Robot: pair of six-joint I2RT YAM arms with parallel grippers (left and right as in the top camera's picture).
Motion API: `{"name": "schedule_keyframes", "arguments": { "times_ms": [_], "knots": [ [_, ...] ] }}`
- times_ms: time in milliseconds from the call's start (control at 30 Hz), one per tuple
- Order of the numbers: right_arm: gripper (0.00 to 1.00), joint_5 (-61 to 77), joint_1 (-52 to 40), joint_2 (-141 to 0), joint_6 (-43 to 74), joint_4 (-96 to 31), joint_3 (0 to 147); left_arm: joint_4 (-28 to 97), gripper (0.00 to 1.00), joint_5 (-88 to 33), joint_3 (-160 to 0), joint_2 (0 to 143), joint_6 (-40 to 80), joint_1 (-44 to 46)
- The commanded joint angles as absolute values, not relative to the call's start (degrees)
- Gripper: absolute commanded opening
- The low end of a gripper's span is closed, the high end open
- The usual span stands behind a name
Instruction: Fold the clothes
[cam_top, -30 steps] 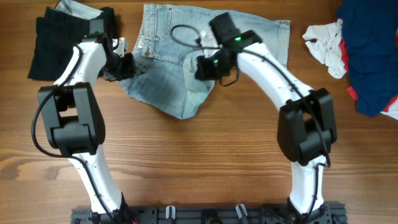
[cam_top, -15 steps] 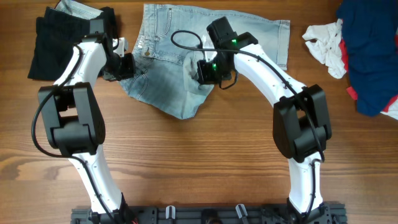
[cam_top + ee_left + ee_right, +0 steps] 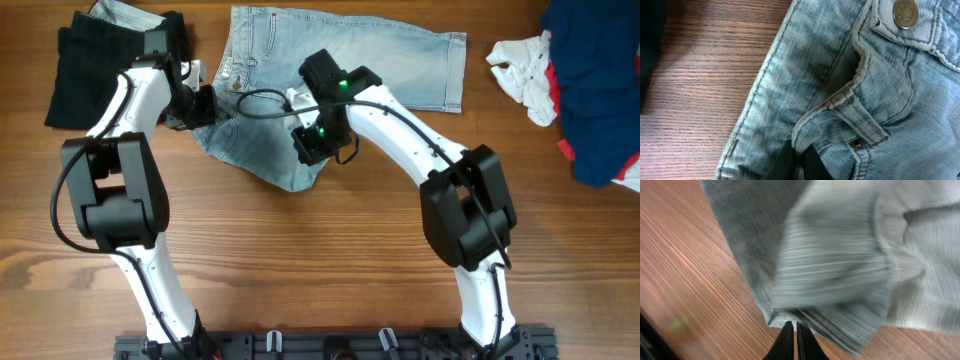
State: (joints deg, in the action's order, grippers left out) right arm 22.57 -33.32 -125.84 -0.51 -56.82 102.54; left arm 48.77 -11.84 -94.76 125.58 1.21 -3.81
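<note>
Left gripper (image 3: pixel 203 106): fingers together, tips buried in the waistband edge of the denim shorts (image 3: pixel 400 65), so clamped on denim. In the wrist view a belt loop (image 3: pixel 862 120) lies just past the tips and slightly to one side, and the metal button (image 3: pixel 905 13) is further out beyond it. Bare table (image 3: pixel 320 260) shows off to the other side of the fingers.

Right gripper (image 3: pixel 308 143): fingers together, empty, just short of a raised fold at the hem edge of one leg. The wrist view is blurred; I see the doubled cloth bunched directly ahead of the tips, with wood on either side below it.

The shorts lie spread between the two grippers and beyond them, towards the far edge of the table, waistband at the left gripper's end.

Surroundings: a black garment (image 3: pixel 75 75) sits just behind the left fingers, close to that arm's wrist. A white cloth (image 3: pixel 522 68) and a dark navy garment (image 3: pixel 595 90) lie well apart from the right fingers, past the other leg's hem. Nothing lies between either gripper and the denim.
</note>
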Motion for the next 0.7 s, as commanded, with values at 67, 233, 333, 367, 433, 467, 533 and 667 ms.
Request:
{"name": "schedule_keyframes", "arguments": {
  "times_ms": [67, 233, 333, 367, 433, 467, 533, 667],
  "knots": [
    [0.07, 16.12, -33.47, -128.09, -9.63, -55.61, 104.20, 48.25, 0.04, -12.16, -94.61, 126.02, 1.80, -3.86],
    [0.11, 15.46, -33.36, -129.32, -13.19, -51.96, 104.20, 48.40, 0.04, -12.21, -94.61, 126.02, 2.02, -3.86],
    [0.10, 19.09, -33.19, -128.09, -13.06, -51.90, 104.88, 48.66, 0.04, -12.19, -94.61, 126.02, 2.00, -3.86],
    [0.12, 20.23, -32.91, -127.00, -12.14, -51.79, 105.16, 48.69, 0.04, -12.19, -94.61, 126.02, 2.00, -3.86],
    [0.19, 21.21, -32.36, -124.77, -11.14, -51.70, 105.41, 48.62, 0.04, -12.19, -94.61, 126.02, 2.00, -3.86],
    [0.26, 21.30, -31.99, -123.33, -10.15, -51.75, 105.41, 48.56, 0.04, -12.19, -94.61, 126.02, 2.00, -3.86],
    [0.38, 21.50, -30.33, -119.39, -8.71, -52.71, 105.41, 48.40, 0.04, -12.19, -94.61, 126.02, 2.00, -3.86],
    [0.49, 21.52, -25.71, -114.54, -3.99, -53.43, 105.41, 48.18, 0.04, -12.16, -94.61, 126.02, 1.98, -3.86]
  ]
}}
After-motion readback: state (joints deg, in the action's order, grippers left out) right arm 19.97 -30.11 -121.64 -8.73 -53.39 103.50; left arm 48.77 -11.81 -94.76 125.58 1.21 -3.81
